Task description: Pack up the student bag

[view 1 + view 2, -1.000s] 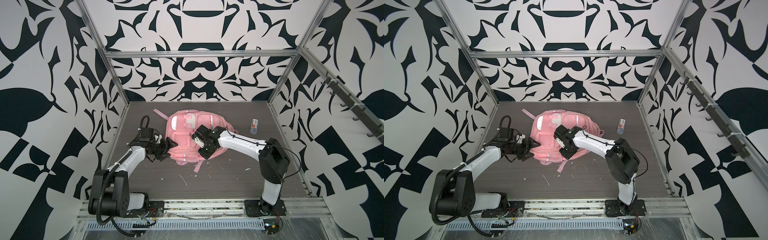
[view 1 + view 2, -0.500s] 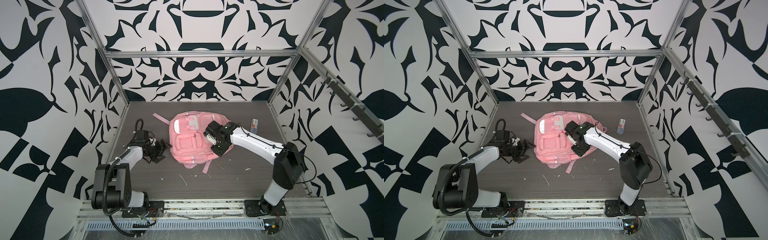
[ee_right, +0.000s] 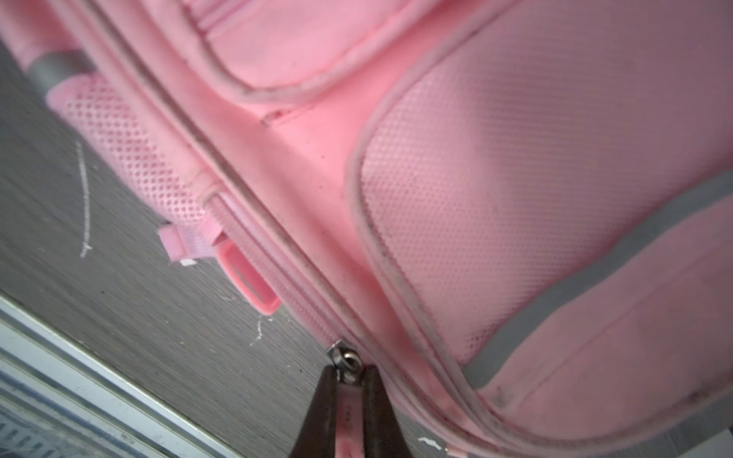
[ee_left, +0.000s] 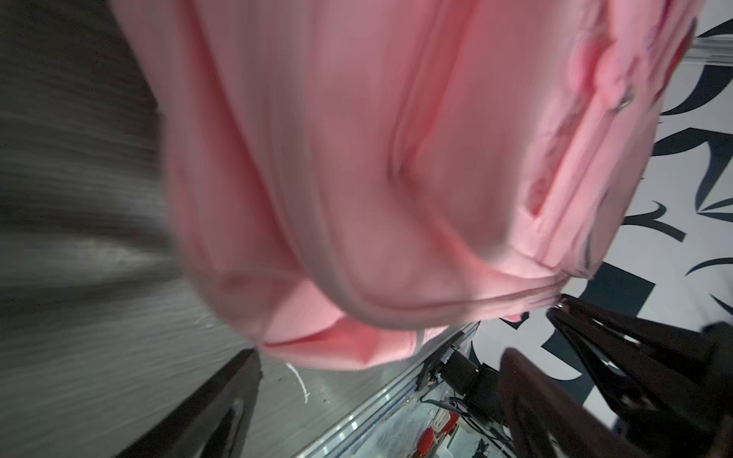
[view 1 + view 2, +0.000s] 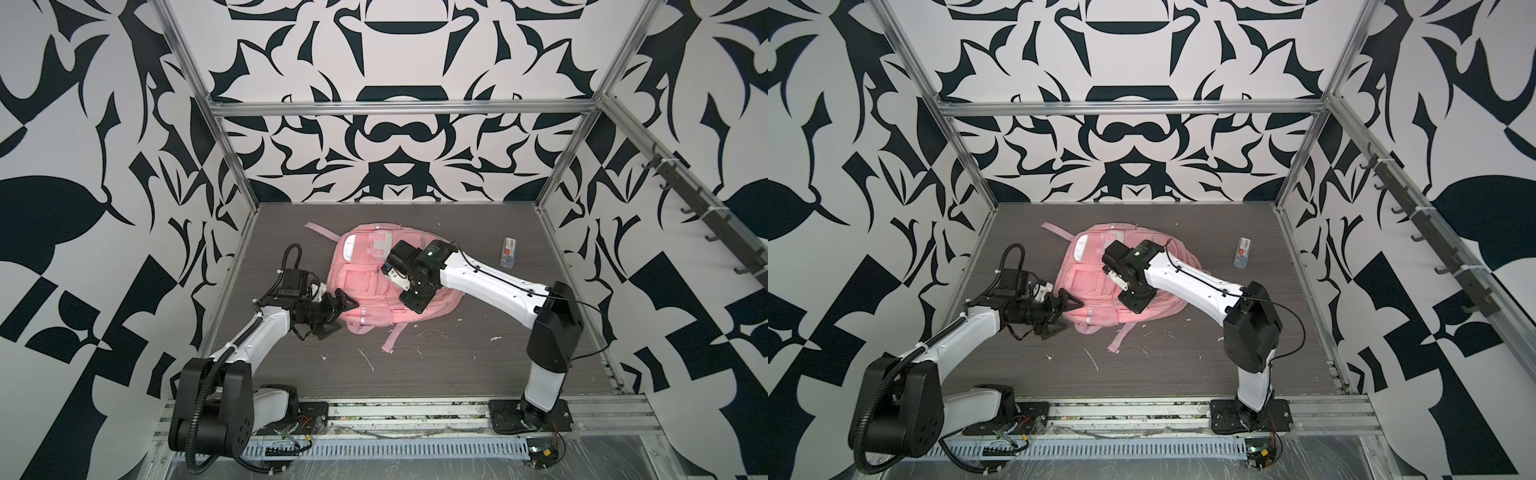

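the student bag [image 5: 374, 286] lies flat on the dark table [image 5: 457, 365], front pockets up, around the middle and toward the back wall, with one strap trailing toward the front edge. my right gripper [image 3: 349, 370] is down on the bag's near side, its fingers pinched together on the pink zip pull [image 3: 348, 424], just behind the metal slider [image 3: 346, 356]. my left gripper [image 5: 338, 316] sits low at the bag's near left corner, fingers spread wide, the bag's edge close ahead of them. a small clear packet [image 5: 509, 251] lies well apart on the right.
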Controlling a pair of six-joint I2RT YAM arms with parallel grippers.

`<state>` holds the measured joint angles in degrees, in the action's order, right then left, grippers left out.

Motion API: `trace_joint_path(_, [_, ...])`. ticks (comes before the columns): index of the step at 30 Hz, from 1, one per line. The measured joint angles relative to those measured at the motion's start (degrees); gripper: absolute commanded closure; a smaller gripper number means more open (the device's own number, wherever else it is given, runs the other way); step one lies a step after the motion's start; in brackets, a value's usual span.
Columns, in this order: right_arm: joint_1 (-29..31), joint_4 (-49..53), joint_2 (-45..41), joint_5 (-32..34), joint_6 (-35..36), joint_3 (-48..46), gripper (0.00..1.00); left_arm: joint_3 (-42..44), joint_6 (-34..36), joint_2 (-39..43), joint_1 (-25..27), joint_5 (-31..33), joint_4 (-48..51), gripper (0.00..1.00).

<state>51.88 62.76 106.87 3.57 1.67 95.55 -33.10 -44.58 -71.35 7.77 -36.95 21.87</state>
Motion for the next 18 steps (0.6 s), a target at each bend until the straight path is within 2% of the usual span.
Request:
trace_joint_path(5, [3.2,-0.7,1.5,-1.2,0.0,1.0,1.00,2.5,-6.6,-3.9,-0.1,1.4,-9.1,0.56])
trace_joint_path(8, [3.8,-1.1,1.2,-1.2,0.0,0.7,1.00,2.2,-8.2,-7.0,-0.2,2.6,-12.8,0.75])
trace_joint_path(11, [3.8,-1.7,0.3,-1.2,0.1,-0.8,1.00,0.8,-9.0,-9.9,-0.7,2.8,-14.8,1.00])
trace_joint_path(18, [3.6,-2.8,-4.7,0.3,1.1,-6.2,1.00,-0.7,-8.0,-12.8,-4.5,-0.4,-18.8,1.00])
